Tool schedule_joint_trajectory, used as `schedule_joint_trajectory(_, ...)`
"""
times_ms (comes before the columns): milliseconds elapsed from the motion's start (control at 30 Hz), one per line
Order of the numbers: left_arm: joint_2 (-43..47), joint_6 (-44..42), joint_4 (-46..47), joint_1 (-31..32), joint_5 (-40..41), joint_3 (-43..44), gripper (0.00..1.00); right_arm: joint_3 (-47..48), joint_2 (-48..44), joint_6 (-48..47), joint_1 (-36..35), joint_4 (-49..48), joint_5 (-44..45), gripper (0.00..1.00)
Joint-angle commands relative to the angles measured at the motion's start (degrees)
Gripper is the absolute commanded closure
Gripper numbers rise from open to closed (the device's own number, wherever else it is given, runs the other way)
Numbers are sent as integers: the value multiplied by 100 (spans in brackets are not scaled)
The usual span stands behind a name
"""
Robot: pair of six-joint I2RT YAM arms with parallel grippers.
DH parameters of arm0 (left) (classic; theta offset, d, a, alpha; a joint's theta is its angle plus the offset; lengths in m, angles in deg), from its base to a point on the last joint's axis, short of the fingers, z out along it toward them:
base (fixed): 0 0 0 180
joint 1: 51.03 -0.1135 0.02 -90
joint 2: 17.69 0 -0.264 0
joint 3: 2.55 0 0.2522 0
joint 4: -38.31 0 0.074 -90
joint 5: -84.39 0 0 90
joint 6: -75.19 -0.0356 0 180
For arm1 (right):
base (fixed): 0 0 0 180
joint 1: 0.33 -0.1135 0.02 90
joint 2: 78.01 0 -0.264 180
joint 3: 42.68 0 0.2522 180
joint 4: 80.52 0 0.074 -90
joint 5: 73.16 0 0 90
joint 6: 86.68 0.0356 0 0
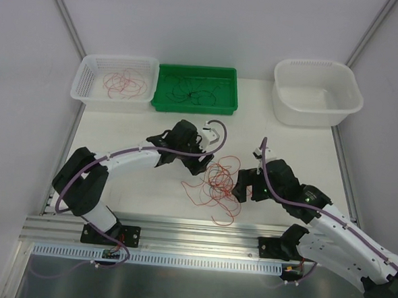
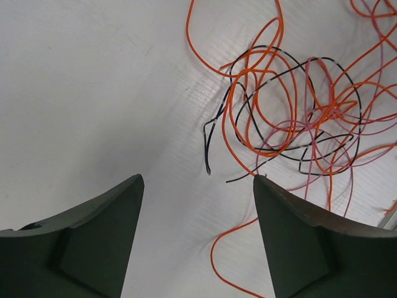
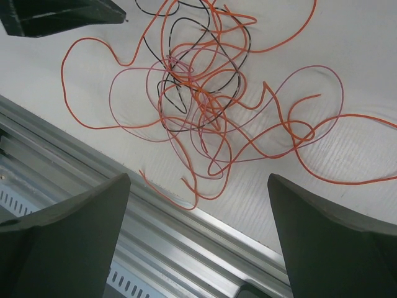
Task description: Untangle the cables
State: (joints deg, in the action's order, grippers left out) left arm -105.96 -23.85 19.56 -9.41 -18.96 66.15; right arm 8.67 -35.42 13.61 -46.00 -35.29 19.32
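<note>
White table (image 1: 129,185). Cables (image 1: 219,180) tangled between grippers; crossings unresolvable from above, loops cut off in wrist views. Left gripper (image 2: 198,180) spread, empty; right gripper (image 3: 198,179) likewise.

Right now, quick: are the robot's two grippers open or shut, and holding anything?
Left gripper: open, holding nothing; the cables lie just ahead.
Right gripper: open, holding nothing.

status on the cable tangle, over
Left gripper open, empty, black strand end just ahead. Right gripper open, empty, over the cables. One knotted pile on table. Nothing in the way.
</note>
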Motion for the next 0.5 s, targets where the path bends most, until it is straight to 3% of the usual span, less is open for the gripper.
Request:
schedule_joint_trajectory(0,-339,-221,130,39,-142,333,30,-32,12,140,-47,-158,130,2)
schedule_joint_trajectory(200,-762,-239,148,82,-256,588,45,-84,293,246,-65,-518,147,2)
schedule_joint_trajectory(367,-920,-99,227,144,-476,632,63,-155,907,588,-135,-1212,147,2)
schedule_joint_trajectory(467,-920,103,350,162,-555,536,93,-216,1294,887,-188,-1668,279,2)
